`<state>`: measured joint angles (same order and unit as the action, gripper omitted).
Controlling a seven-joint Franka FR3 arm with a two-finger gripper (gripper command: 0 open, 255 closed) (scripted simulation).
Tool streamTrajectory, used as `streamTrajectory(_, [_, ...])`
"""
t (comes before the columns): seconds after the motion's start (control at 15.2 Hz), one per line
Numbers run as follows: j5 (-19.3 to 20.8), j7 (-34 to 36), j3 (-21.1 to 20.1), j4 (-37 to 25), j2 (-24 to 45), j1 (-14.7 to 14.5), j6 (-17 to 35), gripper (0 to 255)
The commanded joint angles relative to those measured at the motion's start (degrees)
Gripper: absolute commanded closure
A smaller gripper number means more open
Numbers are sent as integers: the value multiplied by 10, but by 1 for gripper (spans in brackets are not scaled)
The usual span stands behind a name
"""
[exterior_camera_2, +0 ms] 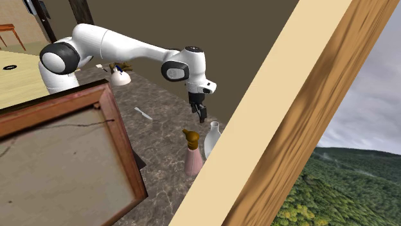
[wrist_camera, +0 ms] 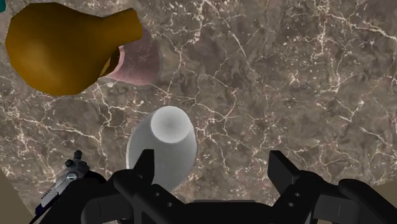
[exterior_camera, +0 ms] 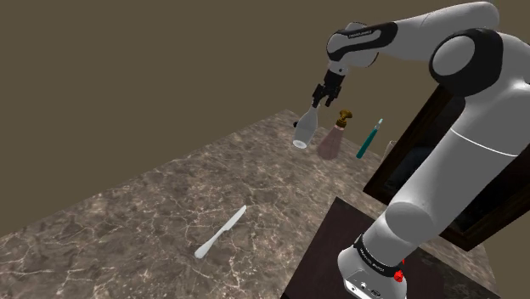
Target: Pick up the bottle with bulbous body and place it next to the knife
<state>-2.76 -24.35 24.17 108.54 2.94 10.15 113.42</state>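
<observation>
Hovering over white bottle (exterior_camera: 306,127) w/ hand (wrist_camera: 211,159) open, knife (exterior_camera: 221,231) apart

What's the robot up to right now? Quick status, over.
Gripper open, above the white bottle. Bottle not gripped, off-centre by one finger. Pink bottle close beside it; knife far off along the counter.

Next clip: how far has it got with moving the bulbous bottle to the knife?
Done: nothing shows as finished. In hand: the gripper hangs open over the white bottle, which sits beside one finger, outside the gap, so it is not clasped. Left: grasp it, lift it away from the pink bottle, carry it across the marble counter and set it beside the knife, which lies far off.
</observation>
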Motion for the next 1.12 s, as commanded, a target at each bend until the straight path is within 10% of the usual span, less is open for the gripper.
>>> streamTrajectory(0.0, [-22, -26, 8, -36, 42, 12, 7, 0])
streamTrajectory(0.26, [-67, -68, 13, -121, 127, 43, 4, 0])
streamTrajectory(1.06, [-79, -76, 7, -89, 147, 45, 54, 0])
